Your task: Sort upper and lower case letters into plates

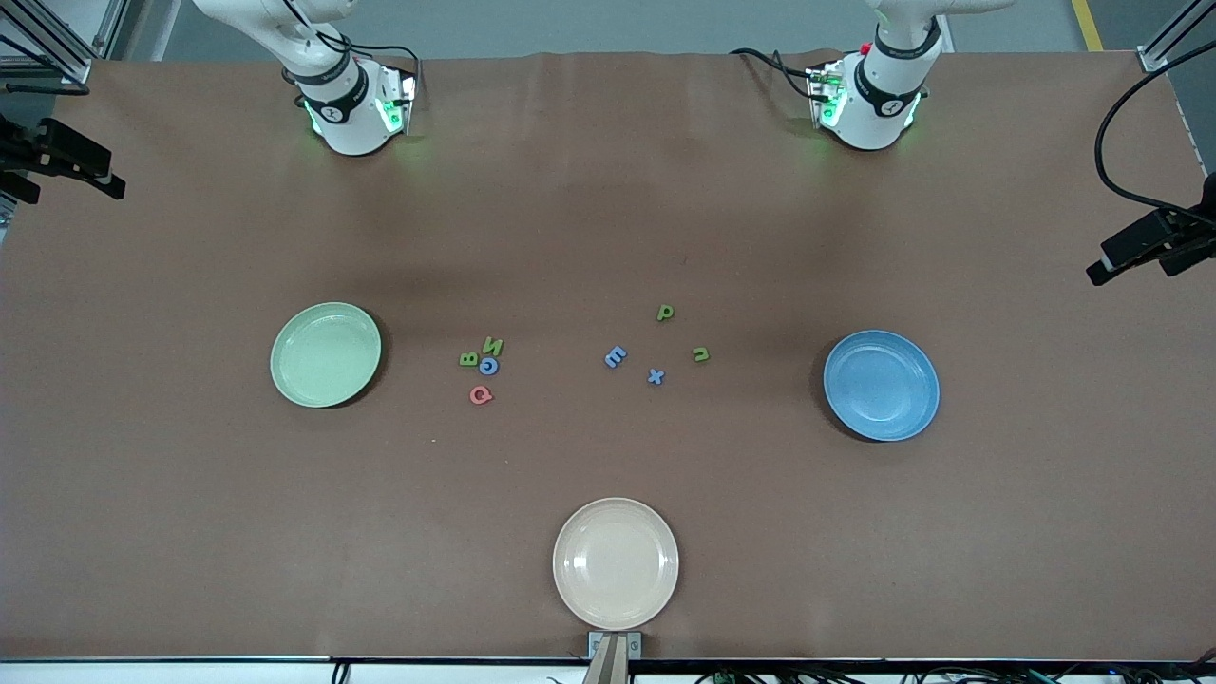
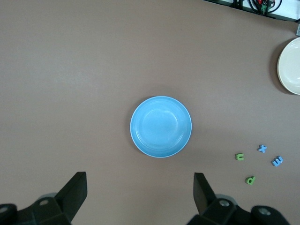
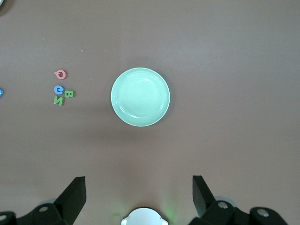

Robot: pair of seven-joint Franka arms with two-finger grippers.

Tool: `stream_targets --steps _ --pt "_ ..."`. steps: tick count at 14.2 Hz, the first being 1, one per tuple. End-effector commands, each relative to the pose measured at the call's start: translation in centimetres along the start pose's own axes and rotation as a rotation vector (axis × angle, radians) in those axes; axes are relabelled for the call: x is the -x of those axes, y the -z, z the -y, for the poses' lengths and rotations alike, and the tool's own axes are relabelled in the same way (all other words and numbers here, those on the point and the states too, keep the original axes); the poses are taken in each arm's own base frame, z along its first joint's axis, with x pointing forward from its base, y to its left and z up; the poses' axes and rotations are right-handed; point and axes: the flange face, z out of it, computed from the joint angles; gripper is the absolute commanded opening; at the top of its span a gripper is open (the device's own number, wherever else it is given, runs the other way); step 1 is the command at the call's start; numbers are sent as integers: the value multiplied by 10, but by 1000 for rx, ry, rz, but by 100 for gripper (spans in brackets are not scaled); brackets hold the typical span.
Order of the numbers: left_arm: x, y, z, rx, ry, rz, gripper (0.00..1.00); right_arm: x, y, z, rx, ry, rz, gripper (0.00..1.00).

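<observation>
A: Front view cuts both arms off above their bases; where are the pincers?

B: The wrist views show the left pincer (image 2: pixel 139 192) wide over the blue plate (image 2: pixel 161 126), the right pincer (image 3: pixel 138 194) wide over the green plate (image 3: pixel 140 96). Letters (image 1: pixel 616 356) lie between, too small to read surely.

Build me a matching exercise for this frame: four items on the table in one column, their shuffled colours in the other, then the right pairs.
Column 1
1. plate toward the right arm's end
2. plate toward the left arm's end
3. plate nearest the front camera
4. letter Q

Column 2
A. cream-beige
B. pink-red
C. pale green
D. blue

Pairs: 1-C, 2-D, 3-A, 4-B
</observation>
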Motion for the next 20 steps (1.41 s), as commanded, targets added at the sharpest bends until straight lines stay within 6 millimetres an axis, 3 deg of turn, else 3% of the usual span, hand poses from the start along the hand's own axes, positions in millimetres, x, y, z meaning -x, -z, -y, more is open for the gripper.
stream_targets --steps 1,5,8,10,13,16,17,20 --pt "-2 5 -3 19 -12 0 100 8 0 2 -13 -17 -2 100" --pt "-1 1 -10 16 -9 10 100 8 -1 3 -20 -16 -1 100" --pt "11 -11 -43 11 -25 81 100 8 1 2 -21 -17 -4 100" --pt "22 -27 -77 7 -7 115 100 6 2 0 -15 -6 -9 100" --pt "44 -68 -129 -18 -2 167 100 0 0 -1 -15 -18 -9 100" --pt "73 -112 -183 -54 113 190 100 -24 -9 -14 -15 -30 -1 100" --pt "79 -124 -197 -52 150 174 100 -32 -17 -20 -18 -42 9 100" --pt "90 -170 -232 -16 277 117 100 -82 -76 -29 -7 -48 44 100"
